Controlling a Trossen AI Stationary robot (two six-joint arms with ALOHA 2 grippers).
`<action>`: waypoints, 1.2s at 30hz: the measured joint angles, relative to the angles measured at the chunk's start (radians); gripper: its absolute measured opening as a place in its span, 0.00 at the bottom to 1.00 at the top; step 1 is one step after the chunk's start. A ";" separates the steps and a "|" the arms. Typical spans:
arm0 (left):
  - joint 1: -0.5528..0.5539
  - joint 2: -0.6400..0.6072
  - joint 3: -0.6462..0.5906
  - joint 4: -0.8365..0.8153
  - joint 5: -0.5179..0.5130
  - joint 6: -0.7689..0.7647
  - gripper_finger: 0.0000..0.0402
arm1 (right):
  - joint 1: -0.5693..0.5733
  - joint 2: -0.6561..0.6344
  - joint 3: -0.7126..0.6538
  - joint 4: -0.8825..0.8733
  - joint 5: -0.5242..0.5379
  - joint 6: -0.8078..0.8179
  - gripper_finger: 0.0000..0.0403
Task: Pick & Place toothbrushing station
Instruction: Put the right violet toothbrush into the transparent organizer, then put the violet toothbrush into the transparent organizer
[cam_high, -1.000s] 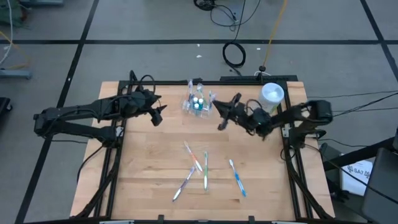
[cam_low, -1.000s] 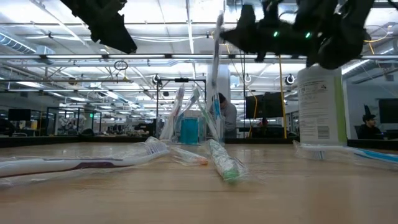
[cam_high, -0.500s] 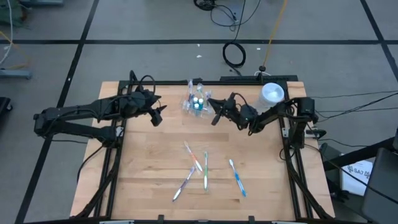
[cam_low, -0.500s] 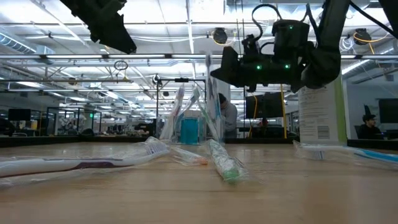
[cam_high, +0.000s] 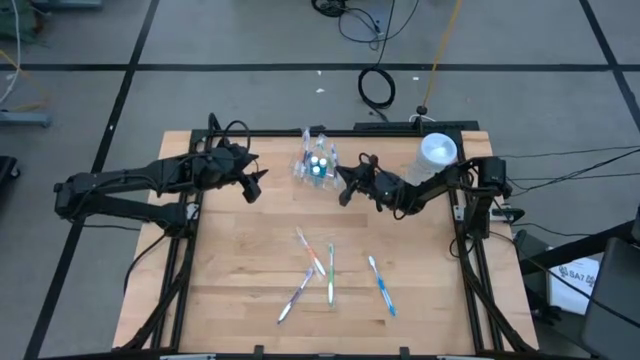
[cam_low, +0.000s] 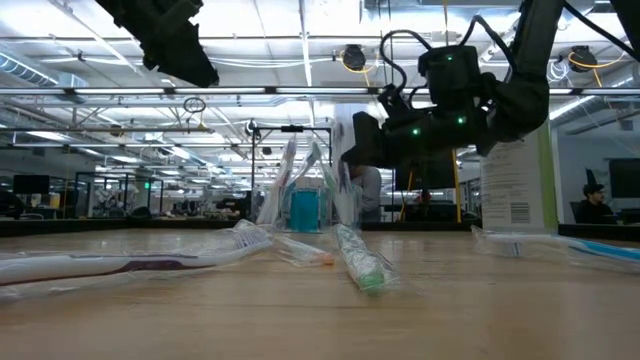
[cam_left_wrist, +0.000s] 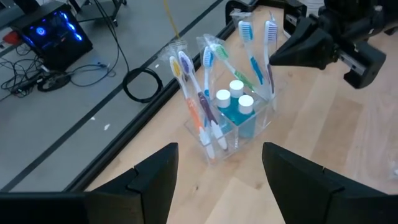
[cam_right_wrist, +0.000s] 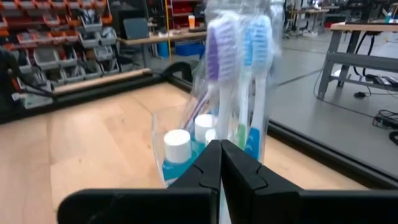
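The right gripper (cam_high: 345, 190), jaws clenched on a wrapped toothbrush (cam_right_wrist: 256, 74), holds it upright at the clear plastic holder (cam_high: 318, 166), presumably to slot it in. The left gripper (cam_high: 255, 187) waits nearby, jaws released, while loose wrapped toothbrushes (cam_high: 322, 268) lie on the wooden worktop (cam_high: 240, 280).

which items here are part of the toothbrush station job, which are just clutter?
Job:
- clear holder with brushes and small bottles
- wrapped toothbrush pinched in the right gripper, beside the holder
- loose toothbrushes on the table
- left gripper, open, waiting

Lying about:
- white bottle
- coiled cable on the floor
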 joint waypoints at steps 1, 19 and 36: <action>0.000 0.000 0.000 -0.001 0.000 -0.008 0.60 | 0.001 0.000 0.000 -0.009 0.000 -0.001 0.00; -0.102 0.052 -0.001 -0.041 0.007 -0.174 0.60 | 0.003 -0.256 -0.001 -0.383 -0.002 -0.004 0.24; -0.288 0.245 -0.001 0.036 0.030 -0.433 0.60 | 0.094 -0.582 -0.001 -0.748 -0.026 -0.004 0.34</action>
